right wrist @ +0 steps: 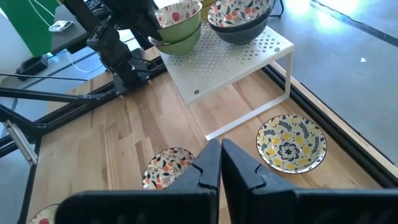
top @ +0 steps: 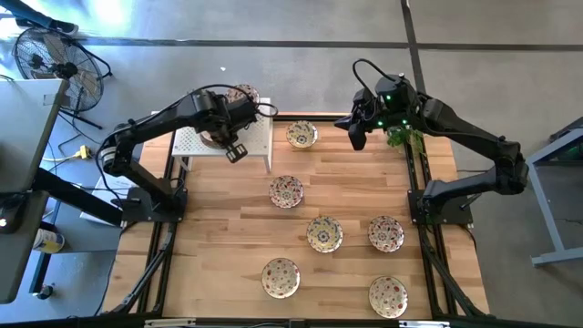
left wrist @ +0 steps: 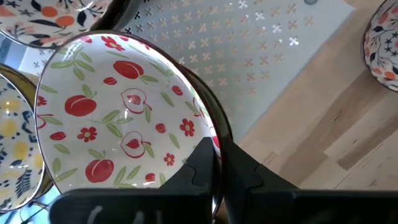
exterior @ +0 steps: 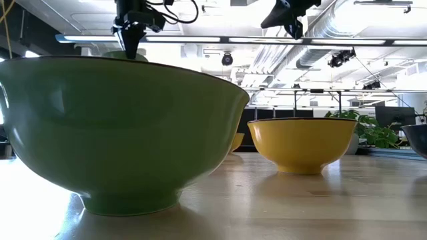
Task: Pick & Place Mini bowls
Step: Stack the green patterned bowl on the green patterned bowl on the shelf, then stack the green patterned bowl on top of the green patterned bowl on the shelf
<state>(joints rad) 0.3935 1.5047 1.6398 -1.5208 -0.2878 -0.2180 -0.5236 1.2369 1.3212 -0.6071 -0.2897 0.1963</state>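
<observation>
From above, the left gripper (top: 235, 151) sits over the white perforated metal rack (top: 191, 143), clenched on the rim of a small round floral ceramic bowl; six mini bowls (top: 286, 191) lie on the wooden table (top: 219, 237). The left wrist view shows that red-fruit bowl (left wrist: 118, 118) pinched. Next I'd expect a release. The right gripper (right wrist: 220, 163) hangs shut, empty.

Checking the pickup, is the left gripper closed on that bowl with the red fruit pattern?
Yes. The left gripper is shut on the rim of the fruit-pattern bowl, above the white rack.
</observation>
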